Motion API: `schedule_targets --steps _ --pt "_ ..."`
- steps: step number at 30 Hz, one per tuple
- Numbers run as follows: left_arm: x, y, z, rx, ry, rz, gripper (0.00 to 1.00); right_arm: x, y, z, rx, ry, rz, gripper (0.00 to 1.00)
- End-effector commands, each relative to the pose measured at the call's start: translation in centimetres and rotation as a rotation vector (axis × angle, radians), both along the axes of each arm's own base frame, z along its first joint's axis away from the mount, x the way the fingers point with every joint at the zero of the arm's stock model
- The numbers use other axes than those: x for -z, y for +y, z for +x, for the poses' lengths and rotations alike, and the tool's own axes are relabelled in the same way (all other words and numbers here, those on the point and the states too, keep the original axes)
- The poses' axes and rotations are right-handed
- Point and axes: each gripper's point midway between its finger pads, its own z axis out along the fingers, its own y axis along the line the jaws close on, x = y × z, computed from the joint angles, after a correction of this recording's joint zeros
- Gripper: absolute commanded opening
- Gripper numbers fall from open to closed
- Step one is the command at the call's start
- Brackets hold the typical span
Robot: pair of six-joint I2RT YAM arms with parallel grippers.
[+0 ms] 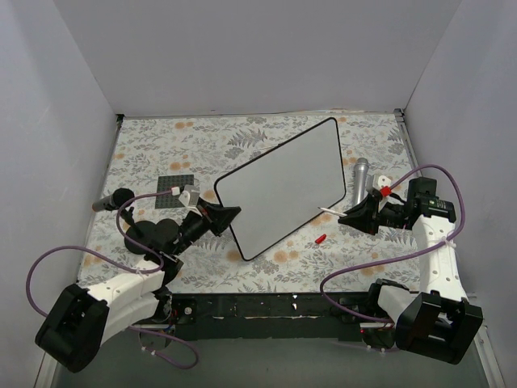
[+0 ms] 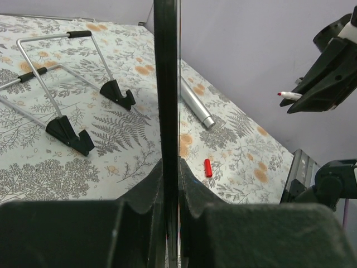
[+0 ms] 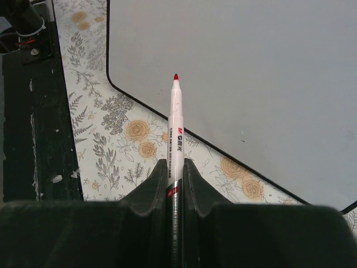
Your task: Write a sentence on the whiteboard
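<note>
The left claw [image 1: 229,215] is clamped on the left edge of the whiteboard [image 1: 283,190]; the right claw [image 1: 359,217], nearer its blank face, is shut on a marker [image 3: 177,120]; the tip points left at the face, well short of it.

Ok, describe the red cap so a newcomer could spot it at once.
Find the whiteboard, the big white panel mid-table. On the floral cloth just off its near right edge, near the tip of the marker, lies the red cap. It is the only small loose red piece there; the neighbouring silver tube is far longer and grey.
</note>
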Motion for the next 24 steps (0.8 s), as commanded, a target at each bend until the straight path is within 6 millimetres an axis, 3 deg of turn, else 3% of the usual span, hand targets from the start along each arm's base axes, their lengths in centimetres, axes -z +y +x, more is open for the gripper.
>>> schedule_targets --steps 1,11,19,24 --pt "3.5 0.1 0.3 -0.016 -0.006 0.134 0.01 -0.7 0.3 -0.4 -0.011 -0.019 0.035 0.01" --pt "4.1 0.2 0.0 -0.019 -0.054 0.134 0.05 -0.4 0.3 -0.3 -0.005 -0.017 0.035 0.01" --pt "3.2 -0.2 0.5 -0.008 -0.082 0.138 0.22 -0.3 0.3 -0.3 -0.002 -0.017 0.035 0.01" --pt "2.8 -0.8 1.0 0.000 -0.089 0.144 0.25 -0.3 0.3 -0.3 -0.002 -0.018 0.034 0.01"
